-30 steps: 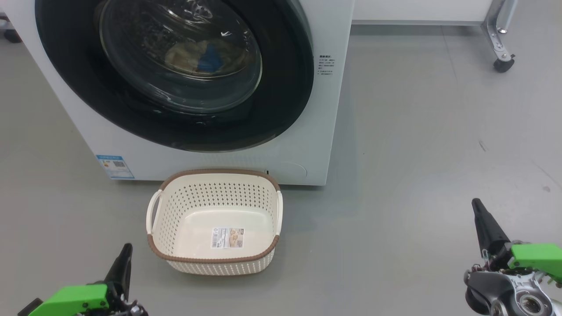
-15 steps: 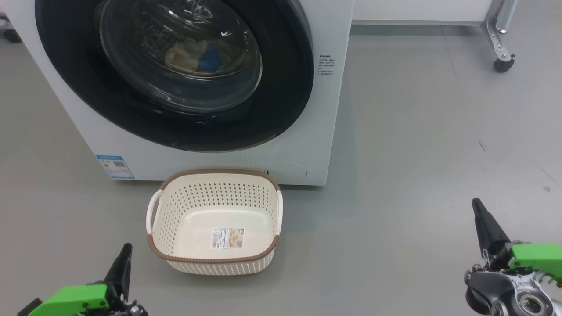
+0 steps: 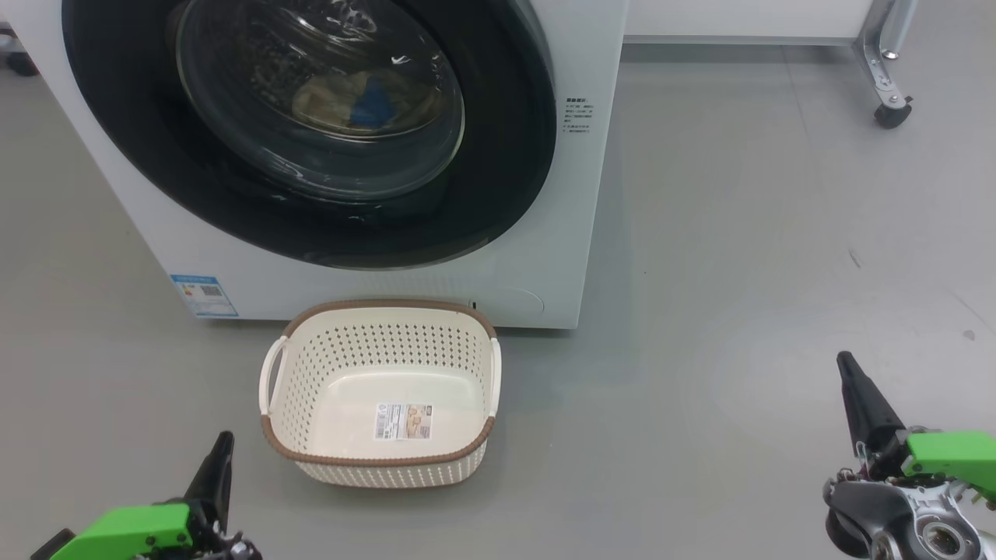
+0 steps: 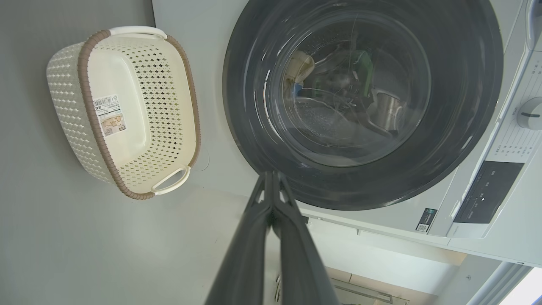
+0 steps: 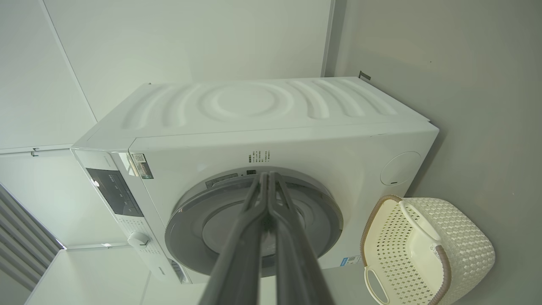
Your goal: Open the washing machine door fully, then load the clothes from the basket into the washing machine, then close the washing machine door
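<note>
The white washing machine (image 3: pixel 591 194) stands at the top left of the head view with its round black-rimmed door (image 3: pixel 498 155) slightly ajar. Through the glass bowl I see the cream and blue clothes (image 3: pixel 366 99) lying inside the drum. The cream basket (image 3: pixel 381 389) sits on the floor in front of the machine, holding only the label on its bottom. My left gripper (image 3: pixel 224 439) is shut at the lower left, left of the basket and apart from it. My right gripper (image 3: pixel 843 359) is shut at the lower right, over bare floor.
Grey floor (image 3: pixel 739 272) spreads wide to the right of the machine. A metal frame leg with a black caster (image 3: pixel 891 115) stands at the top right. The machine's control panel and dial (image 4: pixel 531 113) show in the left wrist view.
</note>
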